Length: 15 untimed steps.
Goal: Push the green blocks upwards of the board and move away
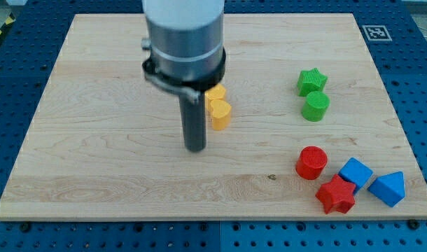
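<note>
A green star block (pixel 311 80) lies at the view's right, with a green cylinder block (pixel 315 106) touching it just below. My tip (pixel 195 148) rests on the board near the middle, far to the left of both green blocks. Two yellow blocks (pixel 218 112) sit just right of the rod, one behind the other; the upper one (pixel 215 93) is partly hidden by the arm.
A red cylinder (pixel 311 162), a red star (pixel 336 194), a blue cube (pixel 355 173) and a blue triangular block (pixel 388 187) cluster at the lower right. The wooden board (pixel 94 140) lies on a blue perforated table. A printed marker (pixel 375 32) sits at the upper right.
</note>
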{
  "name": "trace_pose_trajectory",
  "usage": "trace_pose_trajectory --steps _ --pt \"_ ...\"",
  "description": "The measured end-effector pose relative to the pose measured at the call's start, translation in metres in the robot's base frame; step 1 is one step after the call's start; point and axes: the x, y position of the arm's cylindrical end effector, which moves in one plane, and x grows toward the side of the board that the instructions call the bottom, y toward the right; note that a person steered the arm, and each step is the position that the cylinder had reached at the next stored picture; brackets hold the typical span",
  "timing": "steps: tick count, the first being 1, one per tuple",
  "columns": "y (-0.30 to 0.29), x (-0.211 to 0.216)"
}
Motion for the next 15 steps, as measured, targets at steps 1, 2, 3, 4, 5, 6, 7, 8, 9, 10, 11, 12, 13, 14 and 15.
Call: trace_pose_trajectory --steps 1,2,3,4,5,6,7,8,9,10,11,12,13,14,15 --pt "0.047 0.018" --pt "0.091 -0.001" --pt "0.116 -0.027" --pt "0.156 -0.029" --pt "0.184 -0.035" --pt "0.196 -0.053" --pt "0.197 -0.074" --pt "0.197 -0.091" --pt "0.213 -0.092" --pt "0.229 -0.083" --pt "0.255 -0.062" --pt "0.291 -0.044" --pt "0.283 -0.042" --pt "0.274 -0.026" --pt "0.286 -0.016"
